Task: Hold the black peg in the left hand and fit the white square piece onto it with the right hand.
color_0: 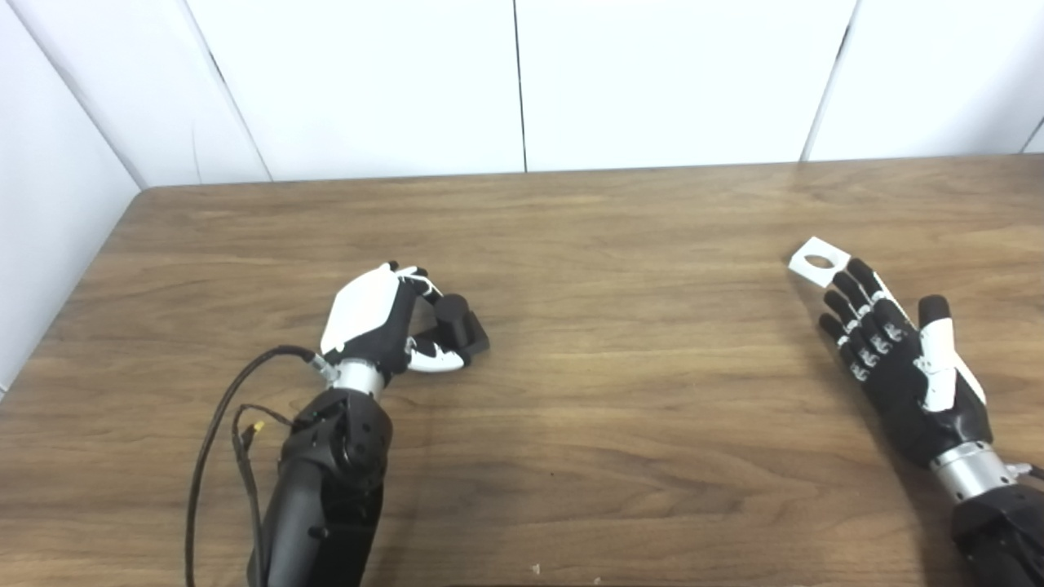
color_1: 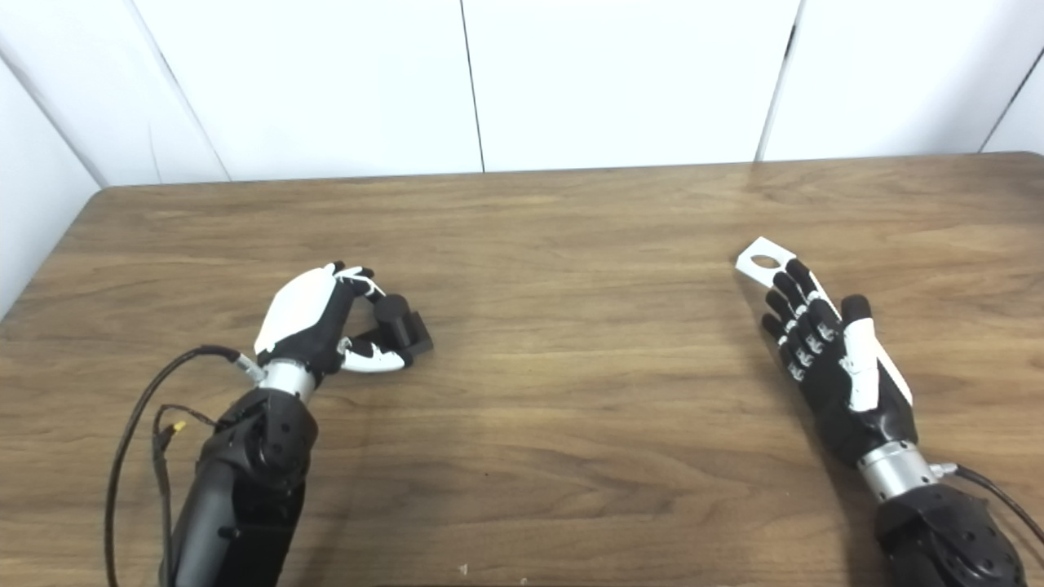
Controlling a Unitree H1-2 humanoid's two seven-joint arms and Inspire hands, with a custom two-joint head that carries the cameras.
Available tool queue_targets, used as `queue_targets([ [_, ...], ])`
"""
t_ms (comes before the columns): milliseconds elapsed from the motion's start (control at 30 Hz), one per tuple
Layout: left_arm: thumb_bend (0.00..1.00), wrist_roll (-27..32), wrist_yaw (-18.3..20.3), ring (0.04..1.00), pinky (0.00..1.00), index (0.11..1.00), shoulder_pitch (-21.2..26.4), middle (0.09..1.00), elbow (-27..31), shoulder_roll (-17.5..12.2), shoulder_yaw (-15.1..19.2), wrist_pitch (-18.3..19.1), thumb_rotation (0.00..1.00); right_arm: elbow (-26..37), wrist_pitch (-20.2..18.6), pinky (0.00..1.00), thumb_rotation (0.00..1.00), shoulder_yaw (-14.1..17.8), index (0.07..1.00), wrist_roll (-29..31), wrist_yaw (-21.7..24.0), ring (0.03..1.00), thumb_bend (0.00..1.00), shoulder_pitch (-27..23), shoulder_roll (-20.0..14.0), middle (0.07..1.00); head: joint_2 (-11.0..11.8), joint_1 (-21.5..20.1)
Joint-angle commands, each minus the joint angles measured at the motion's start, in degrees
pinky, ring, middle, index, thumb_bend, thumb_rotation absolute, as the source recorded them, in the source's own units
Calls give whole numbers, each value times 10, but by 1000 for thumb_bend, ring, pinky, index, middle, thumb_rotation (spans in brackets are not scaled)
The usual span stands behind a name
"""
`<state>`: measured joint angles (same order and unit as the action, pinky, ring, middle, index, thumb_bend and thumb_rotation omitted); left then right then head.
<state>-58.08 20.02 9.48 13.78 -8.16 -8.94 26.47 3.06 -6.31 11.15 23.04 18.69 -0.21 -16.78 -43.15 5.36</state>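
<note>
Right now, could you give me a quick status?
Left hand holding black peg. Right hand open, fingertips at white square piece. Nothing between them.

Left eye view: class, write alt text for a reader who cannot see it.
The left hand curls around a black peg on a wooden table. The right hand, open, reaches toward a white square piece with a round hole.
</note>
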Motion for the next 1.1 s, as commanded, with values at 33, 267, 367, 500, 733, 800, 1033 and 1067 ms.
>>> queue_targets([
  [33, 520, 0, -21, 1000, 820, 490, 0, 912, 30, -6, -12, -15, 64, 17, -2, 1000, 1000, 1, 1000, 9, -4, 1000, 687, -11, 2, 1000, 0, -1],
  [267, 520, -16, -23, 1000, 816, 491, -15, 922, 45, -4, -39, -12, 66, 22, -7, 1000, 1000, 1, 1000, 11, -9, 1000, 682, -11, 2, 1000, -1, -6],
  [367, 520, -19, -23, 1000, 844, 491, -23, 929, 53, -3, -52, -16, 67, 23, -10, 1000, 1000, 3, 1000, 17, -9, 1000, 672, -11, 2, 1000, -1, -8],
  [500, 520, -24, -27, 1000, 909, 491, -39, 926, 67, 2, -71, -22, 69, 25, -10, 1000, 1000, 1, 1000, 15, -9, 1000, 663, -10, 0, 1000, -1, -8],
  [733, 520, -34, -24, 1000, 925, 491, -61, 921, 87, 13, -97, -20, 69, 26, -8, 1000, 1000, -2, 1000, 9, -11, 1000, 669, -9, 1, 1000, -2, -9],
  [800, 520, -33, -24, 1000, 928, 491, -69, 919, 91, 18, -103, -23, 69, 25, -6, 1000, 1000, -3, 1000, 7, -12, 1000, 675, -9, 1, 1000, -2, -9],
  [1033, 520, -36, -23, 1000, 910, 491, -89, 925, 96, 35, -127, -29, 67, 25, -7, 1000, 1000, -3, 1000, 5, -15, 1000, 680, -7, 4, 1000, -3, -9],
  [1067, 520, -38, -21, 1000, 922, 491, -91, 927, 96, 36, -130, -30, 67, 25, -7, 1000, 1000, -2, 1000, 6, -14, 1000, 681, -7, 4, 1000, -4, -9],
])
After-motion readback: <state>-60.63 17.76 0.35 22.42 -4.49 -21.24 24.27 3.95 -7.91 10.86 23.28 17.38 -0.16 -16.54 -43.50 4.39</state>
